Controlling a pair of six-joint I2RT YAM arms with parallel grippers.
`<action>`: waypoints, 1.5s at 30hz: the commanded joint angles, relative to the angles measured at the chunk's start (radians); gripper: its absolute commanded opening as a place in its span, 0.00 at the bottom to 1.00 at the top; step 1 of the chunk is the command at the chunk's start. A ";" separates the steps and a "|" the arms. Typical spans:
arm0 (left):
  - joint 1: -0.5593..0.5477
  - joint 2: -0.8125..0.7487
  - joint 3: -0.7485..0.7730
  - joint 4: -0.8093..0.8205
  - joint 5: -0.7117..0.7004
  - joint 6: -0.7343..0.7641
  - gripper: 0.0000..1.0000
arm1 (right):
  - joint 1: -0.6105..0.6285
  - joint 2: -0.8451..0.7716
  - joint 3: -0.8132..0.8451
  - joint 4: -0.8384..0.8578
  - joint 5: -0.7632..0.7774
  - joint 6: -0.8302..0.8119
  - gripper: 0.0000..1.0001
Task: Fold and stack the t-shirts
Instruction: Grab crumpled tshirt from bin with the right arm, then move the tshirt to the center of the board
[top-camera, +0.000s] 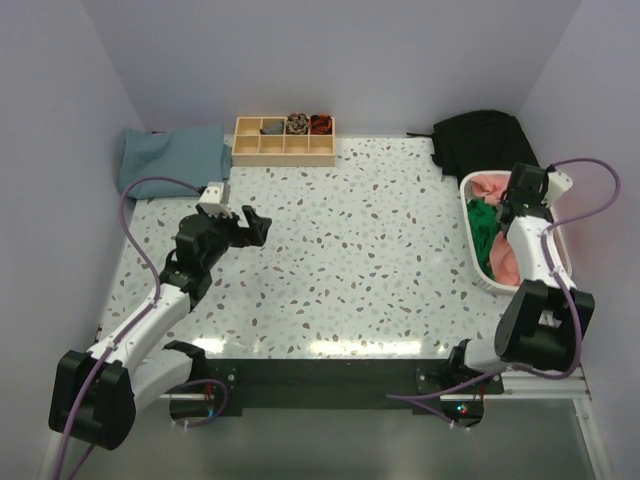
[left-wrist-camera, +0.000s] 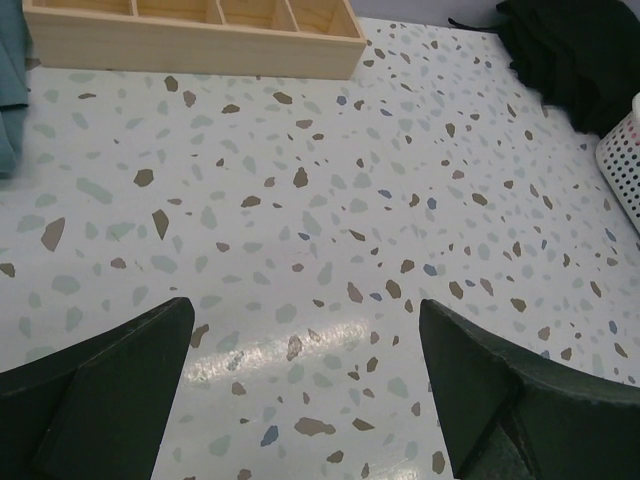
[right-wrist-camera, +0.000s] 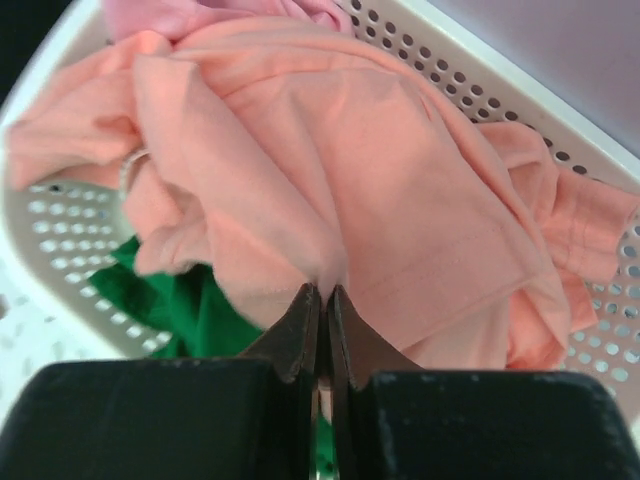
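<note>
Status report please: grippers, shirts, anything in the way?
Right gripper shut on salmon shirt, in basket. Left gripper open over table. Green shirt lies alongside; no blocker seen.

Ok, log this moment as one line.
left hand: open, over table | right hand: shut on salmon t-shirt in basket | green t-shirt: in basket | teal t-shirt: far-left corner

At the bottom we see the left gripper (left-wrist-camera: 305, 325), its two dark fingers (left-wrist-camera: 110, 390) spread wide over the speckled table (left-wrist-camera: 300, 200). A wooden tray (left-wrist-camera: 200, 45) sits at upper left, black fabric (left-wrist-camera: 580, 60) at upper right, and a white lattice basket (left-wrist-camera: 625, 160) just below it. A teal sliver (left-wrist-camera: 8, 90) at the left edge is perhaps a t-shirt.
</note>
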 joint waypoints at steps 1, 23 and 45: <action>-0.003 -0.004 -0.008 0.096 0.045 -0.026 1.00 | 0.016 -0.286 -0.007 0.018 -0.078 0.008 0.00; -0.003 -0.088 0.007 0.044 0.065 -0.032 1.00 | 0.031 -0.468 0.864 -0.302 -1.101 -0.014 0.00; -0.003 -0.102 -0.004 -0.015 -0.053 -0.038 1.00 | 0.030 -0.204 1.180 0.813 -1.535 0.991 0.00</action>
